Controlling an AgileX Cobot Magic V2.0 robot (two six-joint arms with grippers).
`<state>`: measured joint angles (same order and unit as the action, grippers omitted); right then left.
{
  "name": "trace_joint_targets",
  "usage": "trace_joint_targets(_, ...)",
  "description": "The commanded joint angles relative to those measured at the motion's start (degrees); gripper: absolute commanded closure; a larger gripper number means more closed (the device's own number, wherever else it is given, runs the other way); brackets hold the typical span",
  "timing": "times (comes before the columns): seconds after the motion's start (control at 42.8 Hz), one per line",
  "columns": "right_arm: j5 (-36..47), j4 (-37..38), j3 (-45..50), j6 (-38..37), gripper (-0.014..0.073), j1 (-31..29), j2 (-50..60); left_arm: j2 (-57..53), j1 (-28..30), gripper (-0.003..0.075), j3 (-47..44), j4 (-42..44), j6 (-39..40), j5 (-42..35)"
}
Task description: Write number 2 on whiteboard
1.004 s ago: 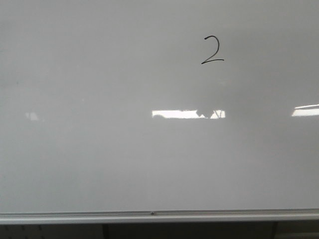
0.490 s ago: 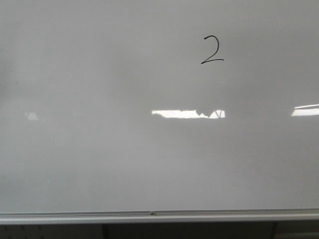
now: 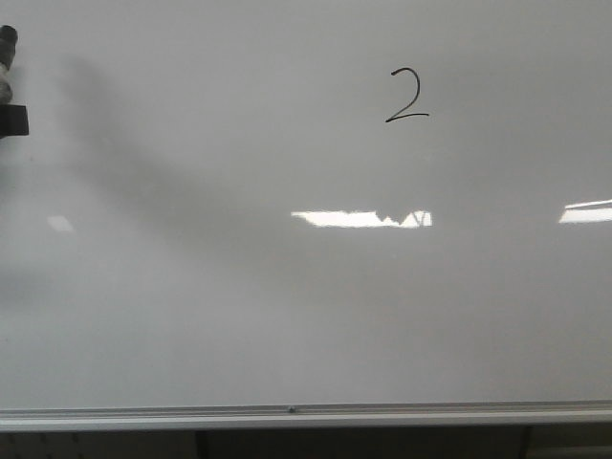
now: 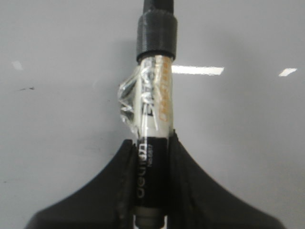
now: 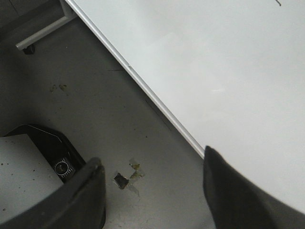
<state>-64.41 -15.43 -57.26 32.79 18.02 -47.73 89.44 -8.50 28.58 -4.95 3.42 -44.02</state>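
Note:
The whiteboard (image 3: 239, 287) fills the front view, with its silver bottom rail (image 3: 287, 416). The number 2 (image 3: 407, 96) is drawn in thin black ink at the upper right of the middle. My left gripper (image 4: 151, 143) is shut on a black and clear marker (image 4: 153, 95) wrapped in tape, pointing at the board (image 4: 248, 124). The marker's end shows at the far left edge of the front view (image 3: 8, 86), far left of the 2. My right gripper (image 5: 152, 167) is open and empty, low beside the board's rail (image 5: 143, 88).
Bright white light reflections (image 3: 359, 219) lie across the board. The marker casts a grey shadow (image 3: 124, 163) on the board. Below the right gripper is grey floor with a tape scrap (image 5: 127, 176) and a black-edged base (image 5: 47, 152).
The marker's end has come into the front view at the far left edge, and its shadow now falls across the board's left half. The 2 is unchanged.

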Motion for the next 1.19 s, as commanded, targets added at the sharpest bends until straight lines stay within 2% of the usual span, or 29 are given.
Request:
trace_joint_targets(0.0, 3.0, -0.7, -1.7, -0.1, 0.0127, -0.2, 0.3, 0.3, 0.1, 0.0720, 2.7, -0.4, 0.5, -5.9)
trace_joint_targets(0.234, 3.0, -0.8, -1.7, -0.1, 0.0127, -0.2, 0.3, 2.4, 0.1, 0.0550, 6.2, -0.4, 0.5, -0.6)
trace_joint_targets(0.467, 3.0, -0.8, -1.7, -0.1, 0.0127, -0.2, 0.3, 2.6, 0.1, 0.0478, 9.3, -0.4, 0.5, 8.1)
trace_joint_targets(0.654, 3.0, -0.8, -1.7, -0.1, 0.0127, -0.2, 0.3, 1.1, 0.4, 0.0294, 9.4, -0.3, 0.1, 10.6)
trace_joint_targets(0.724, 3.0, -0.8, -1.7, -0.1, 0.0127, -0.2, 0.3, -0.8, 1.1, 0.0272, 9.4, -0.2, 0.1, 13.9)
trace_joint_targets(0.888, 3.1, -0.8, -1.7, -0.1, 0.0127, -0.2, 0.3, -10.2, 2.9, 0.0273, 9.5, 0.8, -0.1, 26.4)
trace_joint_targets(0.981, 3.5, -0.8, -1.7, -0.9, 0.0127, -0.2, 0.3, -17.1, 3.2, 0.0273, 10.4, 5.7, -0.2, 34.7)
trace_joint_targets(1.074, 4.9, -0.8, -1.7, -7.0, 0.0127, -0.5, 0.3, -24.3, 2.5, 0.0273, 13.2, 10.7, -0.2, 49.3)
trace_joint_targets(1.168, 5.8, -0.5, -1.7, -13.6, 0.0127, -1.1, 0.3, -30.1, 1.5, 0.0273, 17.0, 11.7, -0.2, 63.0)
